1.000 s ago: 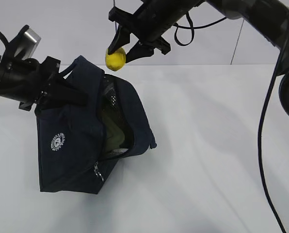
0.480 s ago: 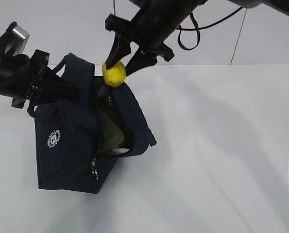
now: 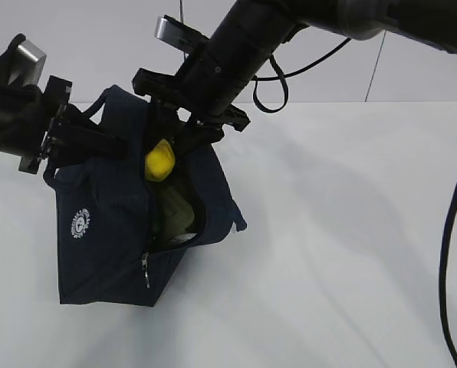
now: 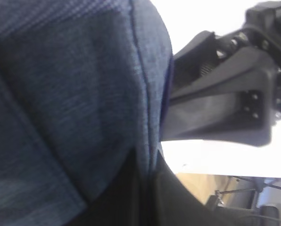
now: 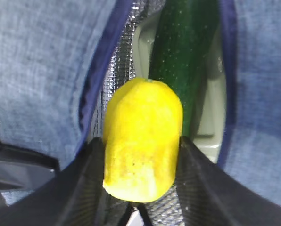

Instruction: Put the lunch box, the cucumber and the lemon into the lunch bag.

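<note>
The navy lunch bag (image 3: 110, 230) stands on the white table with its top open. My left gripper (image 3: 98, 142) is shut on the bag's upper edge and holds it up; in the left wrist view the fabric (image 4: 74, 94) fills the left part of the frame. My right gripper (image 3: 167, 157) is shut on the yellow lemon (image 3: 159, 161) and holds it in the bag's mouth. In the right wrist view the lemon (image 5: 143, 139) sits between the black fingers (image 5: 79, 183), above the dark green cucumber (image 5: 183, 52), which lies on the pale green lunch box (image 5: 211, 108) inside the bag.
The white table (image 3: 343, 253) stretches to the right of the bag. The right arm's black cable (image 3: 451, 230) hangs along the right side. A white wall stands behind the table.
My right gripper has moved down and left with the lemon, from above the bag into its mouth. My left gripper has shifted slightly left, still holding the bag's edge.
</note>
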`<control>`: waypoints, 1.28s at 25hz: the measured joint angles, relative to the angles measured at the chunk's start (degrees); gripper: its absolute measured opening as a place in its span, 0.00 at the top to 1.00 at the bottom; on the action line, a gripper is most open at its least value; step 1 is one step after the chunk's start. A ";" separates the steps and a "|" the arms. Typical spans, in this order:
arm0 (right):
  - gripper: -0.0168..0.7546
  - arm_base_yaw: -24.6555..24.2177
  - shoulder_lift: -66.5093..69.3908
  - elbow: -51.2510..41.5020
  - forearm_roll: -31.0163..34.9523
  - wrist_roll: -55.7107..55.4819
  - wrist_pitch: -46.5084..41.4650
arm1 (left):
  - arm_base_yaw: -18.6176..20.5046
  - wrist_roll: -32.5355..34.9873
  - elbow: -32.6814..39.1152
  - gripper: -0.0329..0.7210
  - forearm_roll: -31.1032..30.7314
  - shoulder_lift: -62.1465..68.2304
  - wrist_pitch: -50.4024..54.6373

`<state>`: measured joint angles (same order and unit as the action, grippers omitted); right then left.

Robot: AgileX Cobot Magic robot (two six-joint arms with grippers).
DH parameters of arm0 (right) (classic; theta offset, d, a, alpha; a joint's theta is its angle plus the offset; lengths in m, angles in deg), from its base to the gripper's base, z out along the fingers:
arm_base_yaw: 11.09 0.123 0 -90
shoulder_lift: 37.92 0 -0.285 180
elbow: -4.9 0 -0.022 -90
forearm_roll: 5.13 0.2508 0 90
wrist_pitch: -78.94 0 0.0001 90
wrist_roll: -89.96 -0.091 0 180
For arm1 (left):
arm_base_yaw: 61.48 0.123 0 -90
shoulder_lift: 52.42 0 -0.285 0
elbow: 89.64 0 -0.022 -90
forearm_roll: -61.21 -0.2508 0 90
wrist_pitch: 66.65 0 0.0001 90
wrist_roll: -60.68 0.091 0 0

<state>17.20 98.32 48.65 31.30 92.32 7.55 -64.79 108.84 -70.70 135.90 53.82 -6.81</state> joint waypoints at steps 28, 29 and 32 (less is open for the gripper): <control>0.35 -13.18 -3.30 -8.64 5.44 10.17 0.77 | 0.00 0.00 0.00 0.97 0.00 0.00 1.08; 0.35 -13.31 -3.30 -10.15 6.50 12.24 1.09 | 0.00 0.00 0.00 0.97 0.00 0.00 1.08; 0.35 -13.41 -3.30 -15.35 11.60 19.03 1.23 | 0.00 0.00 0.00 0.97 0.00 0.00 1.08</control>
<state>3.79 95.03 33.30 42.90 111.35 8.78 -64.79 108.84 -70.70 135.90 53.82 -5.73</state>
